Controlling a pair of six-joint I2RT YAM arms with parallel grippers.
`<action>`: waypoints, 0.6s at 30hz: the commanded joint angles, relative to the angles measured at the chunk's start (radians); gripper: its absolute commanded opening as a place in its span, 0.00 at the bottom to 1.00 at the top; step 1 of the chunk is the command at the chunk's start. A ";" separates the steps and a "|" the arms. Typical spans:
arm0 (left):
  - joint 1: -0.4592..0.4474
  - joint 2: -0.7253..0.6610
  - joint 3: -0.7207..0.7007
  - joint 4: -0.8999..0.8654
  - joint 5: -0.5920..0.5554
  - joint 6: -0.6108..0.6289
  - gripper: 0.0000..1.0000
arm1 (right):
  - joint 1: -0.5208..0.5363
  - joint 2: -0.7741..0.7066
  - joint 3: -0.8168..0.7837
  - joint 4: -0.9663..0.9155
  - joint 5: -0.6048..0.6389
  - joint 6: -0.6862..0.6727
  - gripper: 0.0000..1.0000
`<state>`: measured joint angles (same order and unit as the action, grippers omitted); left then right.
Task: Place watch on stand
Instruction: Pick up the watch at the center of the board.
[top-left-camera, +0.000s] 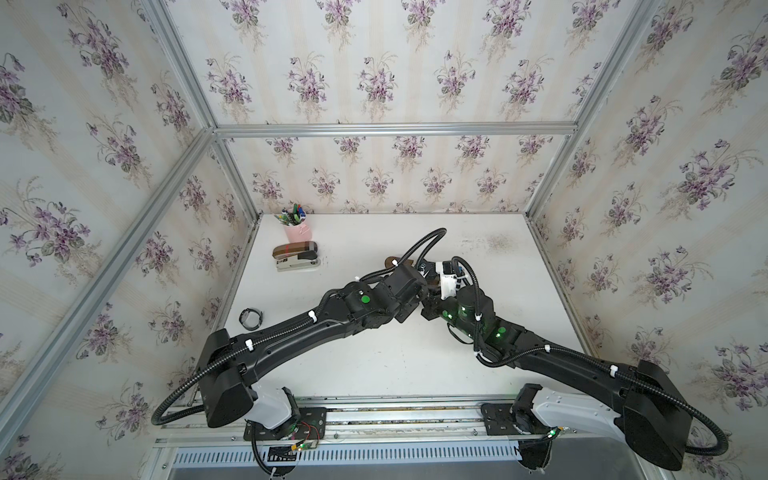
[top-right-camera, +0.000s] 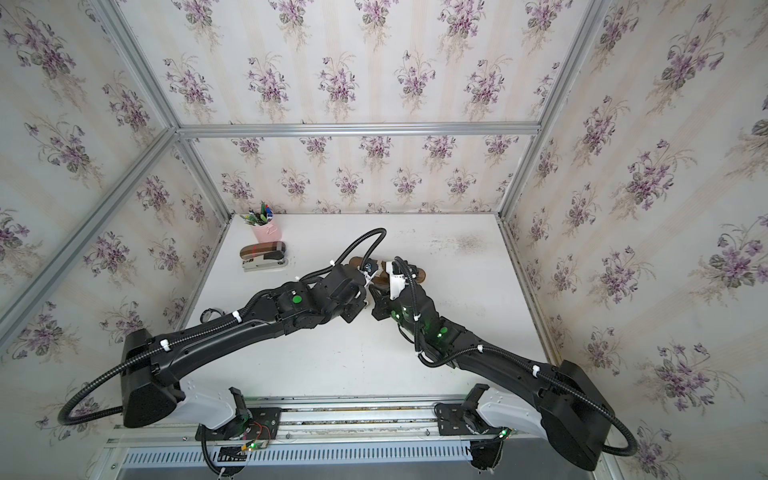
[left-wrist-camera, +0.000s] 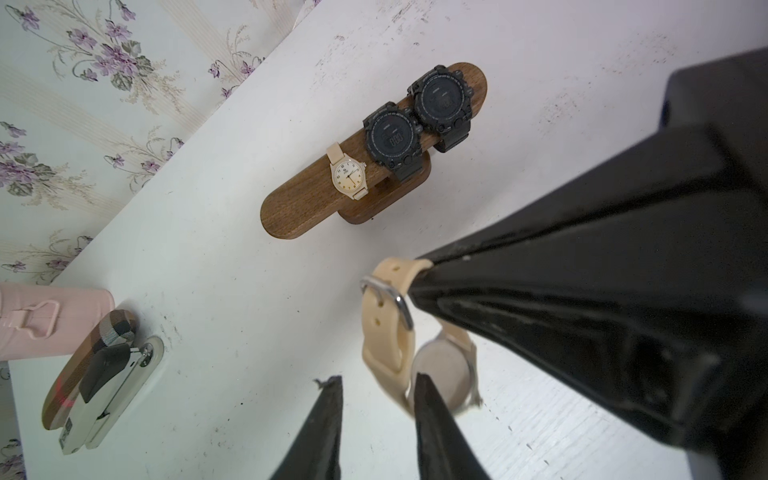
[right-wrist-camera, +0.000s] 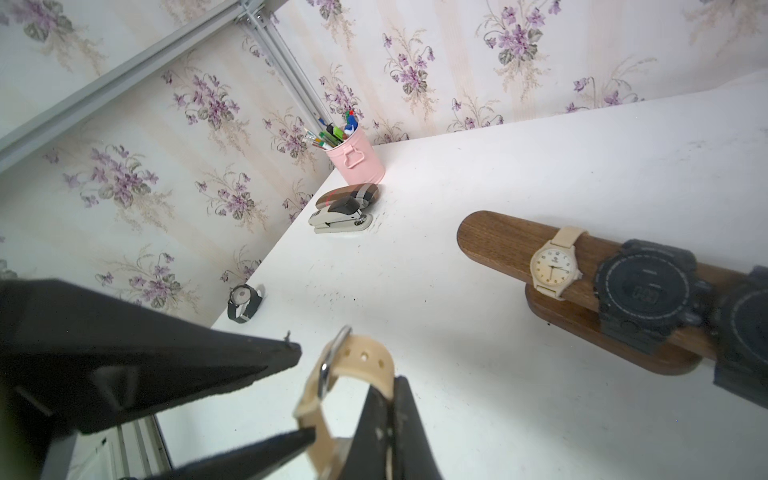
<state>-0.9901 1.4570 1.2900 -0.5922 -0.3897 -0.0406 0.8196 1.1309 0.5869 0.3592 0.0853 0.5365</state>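
A cream-strapped watch (left-wrist-camera: 384, 332) (right-wrist-camera: 365, 357) hangs above the white table. My right gripper (right-wrist-camera: 392, 380) is shut on its strap, and in the left wrist view the right gripper (left-wrist-camera: 419, 270) pinches the strap near the buckle. My left gripper (left-wrist-camera: 376, 378) is open, with the strap's buckle side between its fingers (right-wrist-camera: 291, 353). The stand (left-wrist-camera: 299, 208) (right-wrist-camera: 494, 237) (top-right-camera: 357, 262), a dark wooden bar on an oval foot, is just beyond. It carries a cream watch (right-wrist-camera: 555, 266) and two black watches (left-wrist-camera: 392, 135); one end is bare.
A black watch (top-left-camera: 251, 318) (right-wrist-camera: 243, 301) lies near the table's left edge. A pink pen cup (top-left-camera: 298, 232) (right-wrist-camera: 357, 162) and a black-topped stapler (top-left-camera: 297, 257) (left-wrist-camera: 99, 374) stand at the back left. Both arms meet mid-table, in front of the stand.
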 joint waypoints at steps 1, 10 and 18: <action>0.018 -0.072 -0.066 0.124 0.060 -0.058 0.49 | -0.024 -0.018 0.003 -0.018 -0.001 0.173 0.00; 0.032 -0.280 -0.496 0.709 0.136 -0.210 0.80 | -0.046 -0.040 0.070 -0.207 0.080 0.477 0.00; 0.033 -0.259 -0.768 1.270 0.188 -0.239 0.82 | -0.046 -0.065 0.067 -0.179 0.064 0.648 0.00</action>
<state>-0.9565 1.1881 0.5476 0.3759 -0.2264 -0.2554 0.7723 1.0767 0.6556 0.1539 0.1436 1.0775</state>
